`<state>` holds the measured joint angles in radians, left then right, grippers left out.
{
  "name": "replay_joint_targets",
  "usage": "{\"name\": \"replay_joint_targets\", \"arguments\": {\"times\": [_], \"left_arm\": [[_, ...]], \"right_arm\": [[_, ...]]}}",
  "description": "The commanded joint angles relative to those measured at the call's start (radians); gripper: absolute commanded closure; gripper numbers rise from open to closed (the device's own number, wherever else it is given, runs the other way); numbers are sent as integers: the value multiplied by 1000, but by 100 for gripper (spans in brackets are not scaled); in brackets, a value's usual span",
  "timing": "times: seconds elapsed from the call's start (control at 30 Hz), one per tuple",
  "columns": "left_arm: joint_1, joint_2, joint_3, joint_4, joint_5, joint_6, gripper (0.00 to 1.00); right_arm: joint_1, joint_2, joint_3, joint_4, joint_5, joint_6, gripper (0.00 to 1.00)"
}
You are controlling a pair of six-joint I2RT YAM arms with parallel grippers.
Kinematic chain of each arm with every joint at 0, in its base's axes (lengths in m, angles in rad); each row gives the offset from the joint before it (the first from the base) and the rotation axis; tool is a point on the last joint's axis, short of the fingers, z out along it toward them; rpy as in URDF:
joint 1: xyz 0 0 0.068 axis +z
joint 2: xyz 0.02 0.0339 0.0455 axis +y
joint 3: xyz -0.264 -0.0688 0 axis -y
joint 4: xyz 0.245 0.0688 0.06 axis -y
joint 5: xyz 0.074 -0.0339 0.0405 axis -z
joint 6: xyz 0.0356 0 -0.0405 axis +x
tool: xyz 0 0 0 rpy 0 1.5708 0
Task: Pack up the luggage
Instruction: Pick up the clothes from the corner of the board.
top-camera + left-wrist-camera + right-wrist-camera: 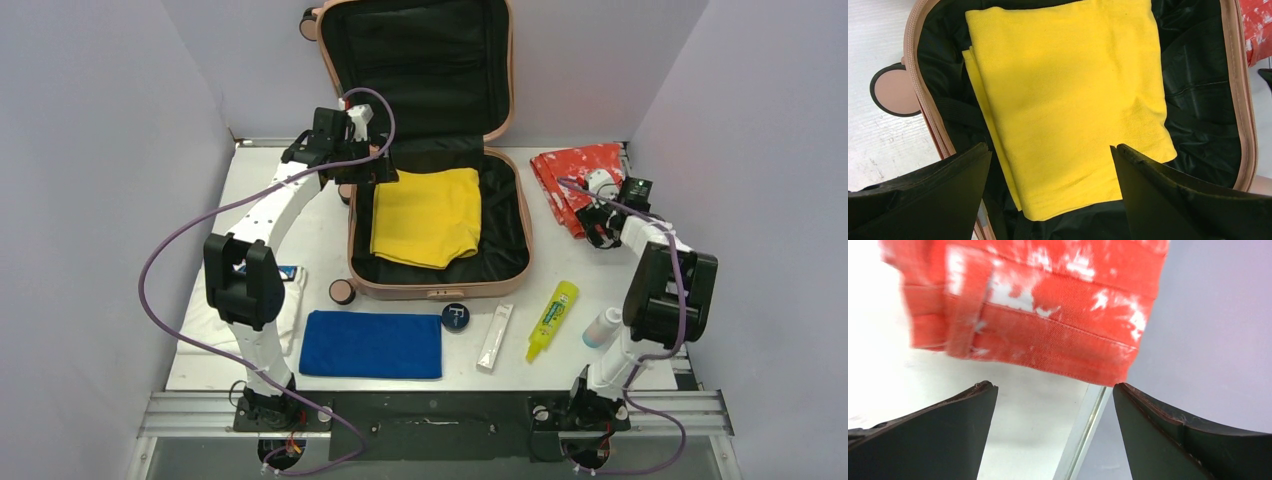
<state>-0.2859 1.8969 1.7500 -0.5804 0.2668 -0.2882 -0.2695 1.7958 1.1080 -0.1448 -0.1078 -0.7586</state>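
Currently, peach-pink hard-shell luggage (400, 288) lies open at the tabletop (320, 225) centre, lid upright against the rear wall.
Left hand (1049, 150) hovers over the lower shell's left rear, fingers spread, gripping nothing; a folded yellow cloth (1063, 100) lies flat on the black lining beneath it. Right hand (1054, 386), fingers likewise spread and empty, hangs near a red-and-white patterned cloth (1038, 315) at the tabletop's right rear corner, outside the luggage.
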Motion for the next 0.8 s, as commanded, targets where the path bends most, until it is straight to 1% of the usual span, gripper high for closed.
{"name": "replay_joint_targets", "arguments": {"times": [0.0,0.07,0.1,0.17,0.23,0.4,0.57,0.67,0.77], "left_arm": [[10,12,24,38,23,-8,4],[10,19,38,31,25,-8,4],[10,21,43,29,26,-8,4],[10,22,49,27,26,-9,4],[10,19,49,27,28,-11,4],[14,-6,21,38,36,-11,4],[26,-24,-3,48,39,-11,4],[32,-26,-3,48,43,-11,4],[36,-28,-5,50,44,-9,4]], "right_arm": [[43,-212,-18,19,-142,38,10],[93,-238,-27,23,-144,14,10],[126,-237,-31,29,-116,-1,10],[190,-201,-31,59,-39,-20,10],[227,-143,1,73,14,-13,10],[245,8,111,60,99,46,10],[258,107,165,21,161,74,10],[261,138,164,9,173,82,10],[263,157,142,38,216,91,10]]}}
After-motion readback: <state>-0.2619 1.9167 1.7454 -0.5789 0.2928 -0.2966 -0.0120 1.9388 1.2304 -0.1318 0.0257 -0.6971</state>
